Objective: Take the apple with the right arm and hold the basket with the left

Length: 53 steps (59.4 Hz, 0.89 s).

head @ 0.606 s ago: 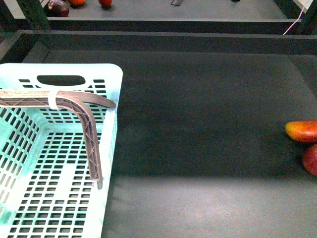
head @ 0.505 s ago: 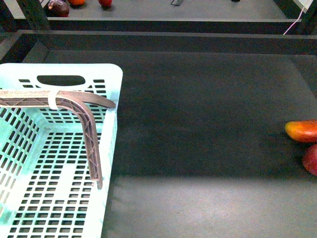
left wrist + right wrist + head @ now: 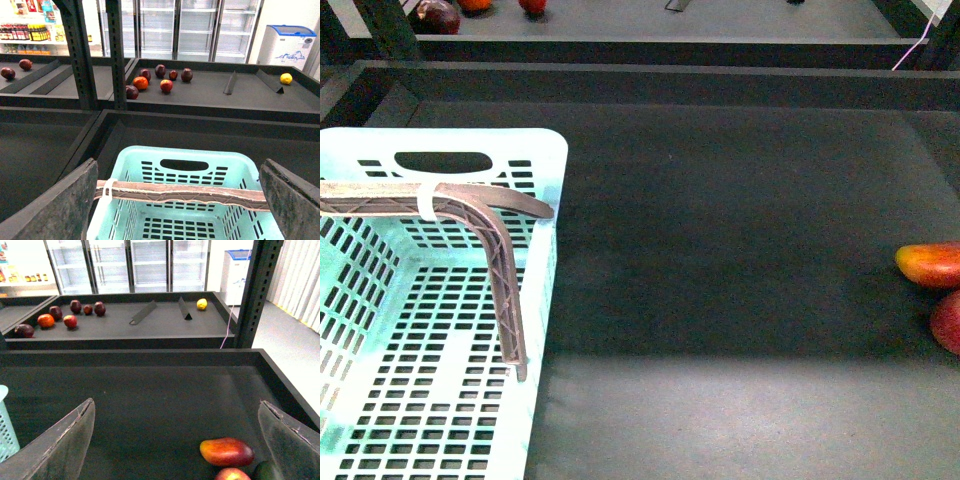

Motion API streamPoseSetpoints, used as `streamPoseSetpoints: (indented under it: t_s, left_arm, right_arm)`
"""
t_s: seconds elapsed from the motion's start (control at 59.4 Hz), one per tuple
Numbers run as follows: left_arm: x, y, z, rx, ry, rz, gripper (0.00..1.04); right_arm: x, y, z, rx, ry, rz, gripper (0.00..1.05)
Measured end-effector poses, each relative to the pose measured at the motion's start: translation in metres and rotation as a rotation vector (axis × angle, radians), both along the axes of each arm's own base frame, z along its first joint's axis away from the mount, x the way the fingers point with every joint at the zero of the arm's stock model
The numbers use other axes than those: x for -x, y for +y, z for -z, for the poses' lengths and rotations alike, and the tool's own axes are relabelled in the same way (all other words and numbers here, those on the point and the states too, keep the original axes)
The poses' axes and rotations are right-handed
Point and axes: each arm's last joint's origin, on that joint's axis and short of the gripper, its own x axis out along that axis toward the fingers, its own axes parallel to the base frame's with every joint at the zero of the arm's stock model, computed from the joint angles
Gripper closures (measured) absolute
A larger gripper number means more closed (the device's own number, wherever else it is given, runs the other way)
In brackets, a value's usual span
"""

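Observation:
The aqua slotted basket (image 3: 548,160) stands at the near left of the dark shelf floor. Its slim brownish-grey lattice handle (image 3: 500,270) with a white band lies across its top. In the left wrist view, my left gripper (image 3: 179,165) is open above the basket (image 3: 150,155), jaws wide apart, touching nothing. The red apple (image 3: 950,322) lies at the far right edge, cut off by the frame. My right gripper (image 3: 176,404) is open over bare floor. The apple (image 3: 231,475) sits low between its jaws, apart from both fingers.
An elongated red-orange fruit (image 3: 930,265) lies just behind the apple, and a dark green fruit (image 3: 265,471) beside it. A raised shelf wall (image 3: 650,80) bounds the back. The far shelf holds several fruits (image 3: 160,80), a lemon (image 3: 286,78), and a metal upright (image 3: 80,55).

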Motion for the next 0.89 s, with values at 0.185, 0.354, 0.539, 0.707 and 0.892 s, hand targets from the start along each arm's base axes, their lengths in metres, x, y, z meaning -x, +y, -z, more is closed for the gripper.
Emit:
streamPoseSetpoints:
  t_s: [0.185,0.354,0.539,0.707,0.892]
  left_arm:
    - [-0.002,0.001,0.004,0.394,0.402,0.140,0.07]
    - [-0.015,0.009,0.004,0.943,0.564,0.010,0.07]
    - [-0.046,0.008,0.002,1.187,0.614,-0.095,0.07]
    - [-0.079,-0.005,0.004,1.248,0.647,-0.154,0.07]
    - [-0.110,-0.015,0.010,1.286,0.688,-0.237,0.07]
  right_arm:
    - [0.000,0.000,0.000,0.000,0.000,-0.002,0.09]
    - [0.000,0.000,0.000,0.000,0.000,-0.001,0.09]
    - [0.000,0.000,0.000,0.000,0.000,-0.002,0.09]
    - [0.000,0.000,0.000,0.000,0.000,-0.001,0.09]
    - [0.000,0.000,0.000,0.000,0.000,-0.001,0.09]
